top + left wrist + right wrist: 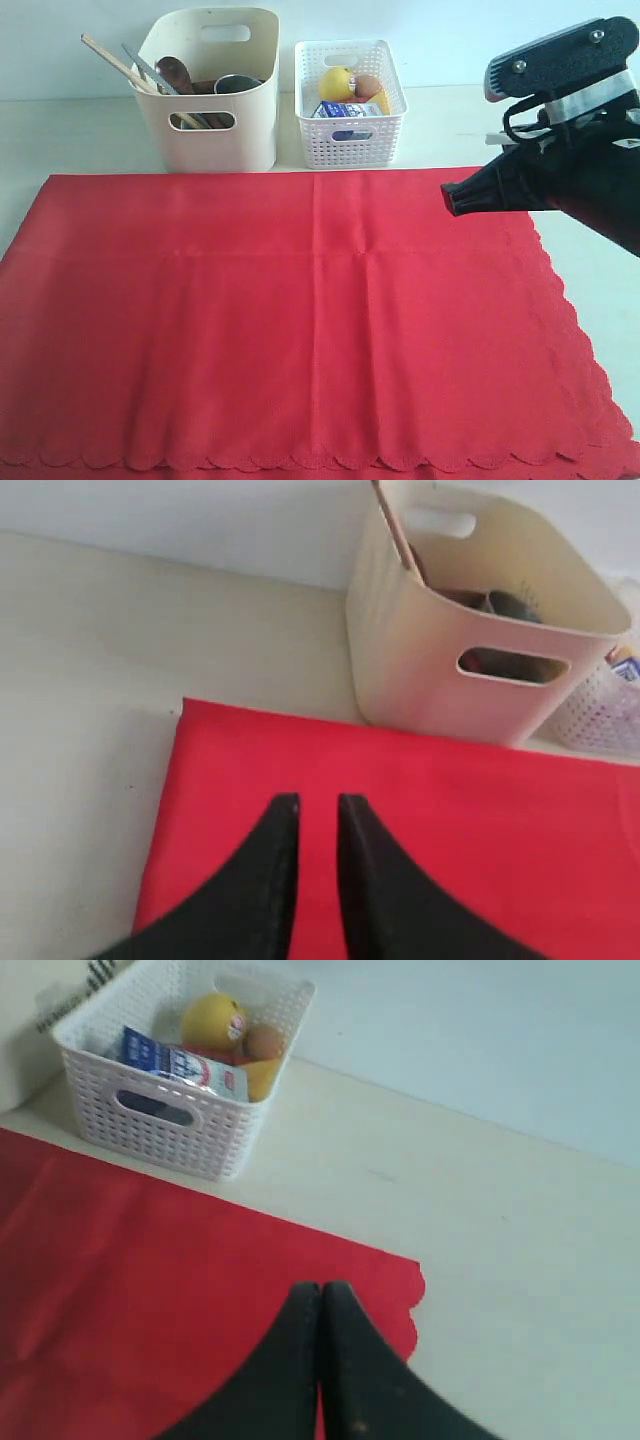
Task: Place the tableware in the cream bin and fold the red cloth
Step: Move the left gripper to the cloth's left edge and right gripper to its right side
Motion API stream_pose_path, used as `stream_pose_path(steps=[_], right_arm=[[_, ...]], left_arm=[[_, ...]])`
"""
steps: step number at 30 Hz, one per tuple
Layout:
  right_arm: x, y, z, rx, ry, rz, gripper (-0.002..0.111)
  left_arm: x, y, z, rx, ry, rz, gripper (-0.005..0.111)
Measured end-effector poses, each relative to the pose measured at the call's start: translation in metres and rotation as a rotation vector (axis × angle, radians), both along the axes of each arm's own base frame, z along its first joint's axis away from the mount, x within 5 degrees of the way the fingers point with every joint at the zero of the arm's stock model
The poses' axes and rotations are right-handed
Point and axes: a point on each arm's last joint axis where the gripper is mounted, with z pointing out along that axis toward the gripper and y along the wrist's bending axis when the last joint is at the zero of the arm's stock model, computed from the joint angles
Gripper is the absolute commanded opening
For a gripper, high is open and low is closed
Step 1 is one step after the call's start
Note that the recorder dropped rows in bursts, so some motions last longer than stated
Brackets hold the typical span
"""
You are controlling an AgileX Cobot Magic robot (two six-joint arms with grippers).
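The red cloth (300, 320) lies spread flat over the table, scalloped along its near and right edges. Behind its far left part stands the cream bin (210, 90), holding chopsticks (115, 62), a knife (148, 70), a dark spoon (176, 72) and a steel cup (238, 84). My right gripper (447, 200) hovers shut and empty above the cloth's far right corner (405, 1285). My left gripper (318, 802) is out of the exterior view; in the left wrist view it hangs slightly open over the cloth's far left corner (190, 708), near the cream bin (450, 650).
A white lattice basket (350, 110) beside the bin holds a lemon (338, 80), an egg (368, 86) and a milk carton (345, 110). Bare pale table (80, 130) runs behind the cloth and along its right side (520, 1260).
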Motion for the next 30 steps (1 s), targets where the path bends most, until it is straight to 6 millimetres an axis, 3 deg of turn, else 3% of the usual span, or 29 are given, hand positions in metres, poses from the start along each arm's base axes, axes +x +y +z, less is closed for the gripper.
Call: stream_pose_path(steps=[7, 12, 18, 30], right_arm=[[0.035, -0.014, -0.033, -0.030, 0.161, -0.054, 0.000], [0.050, -0.018, -0.054, -0.046, 0.249, -0.036, 0.000], [0.052, -0.014, -0.070, -0.064, 0.313, 0.002, 0.000], [0.053, -0.014, -0.070, -0.068, 0.310, 0.009, 0.000]], left_arm=[[0.027, 0.001, -0.024, -0.005, 0.135, -0.005, 0.071], [0.045, 0.002, -0.042, -0.004, 0.219, -0.009, 0.087], [0.067, 0.003, -0.068, 0.037, 0.312, -0.038, 0.089], [0.095, 0.009, -0.114, 0.104, 0.500, -0.043, 0.089]])
